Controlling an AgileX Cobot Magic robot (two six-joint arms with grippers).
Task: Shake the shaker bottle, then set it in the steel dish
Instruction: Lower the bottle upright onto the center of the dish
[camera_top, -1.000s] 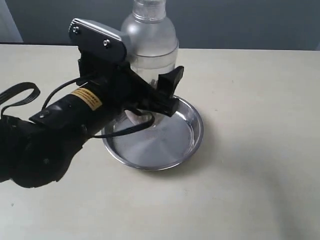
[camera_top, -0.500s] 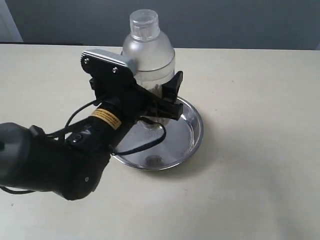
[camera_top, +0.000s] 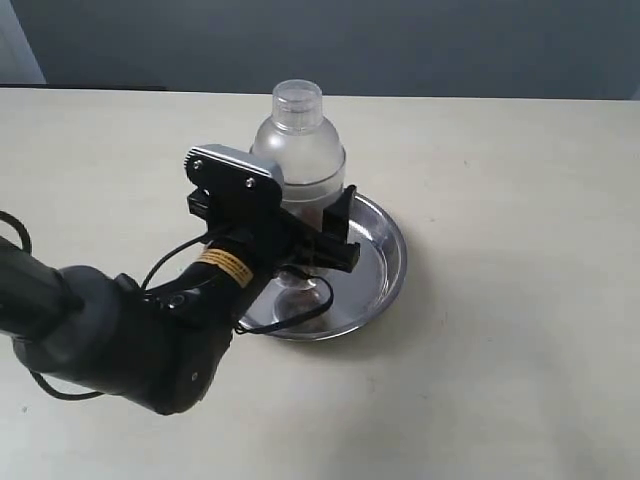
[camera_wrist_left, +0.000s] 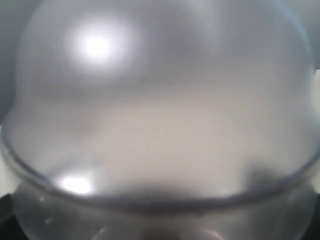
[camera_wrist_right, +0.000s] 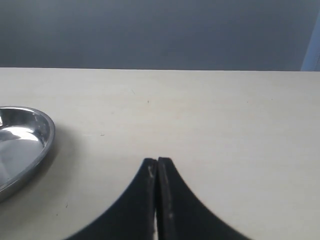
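Note:
The shaker bottle (camera_top: 298, 155), frosted clear with a small round cap, stands upright over the near-left part of the steel dish (camera_top: 392, 250). My left gripper (camera_top: 305, 222) is shut on the bottle's lower body; one black finger (camera_top: 344, 218) shows on its right side. The gripper hides the bottle's base, so contact with the dish cannot be told. In the left wrist view the blurred dome of the shaker bottle (camera_wrist_left: 160, 100) fills the picture. My right gripper (camera_wrist_right: 157, 163) is shut and empty, high over bare table, with the steel dish (camera_wrist_right: 30, 131) off to one side.
The left arm's black body and its looping cable (camera_top: 290, 315) lie over the dish's near-left rim. The beige table (camera_top: 520, 330) stretches around the dish, with a grey wall behind it.
The left gripper has come down with the shaker bottle, from high above the dish to low over its near-left part. The arm has dropped closer to the table.

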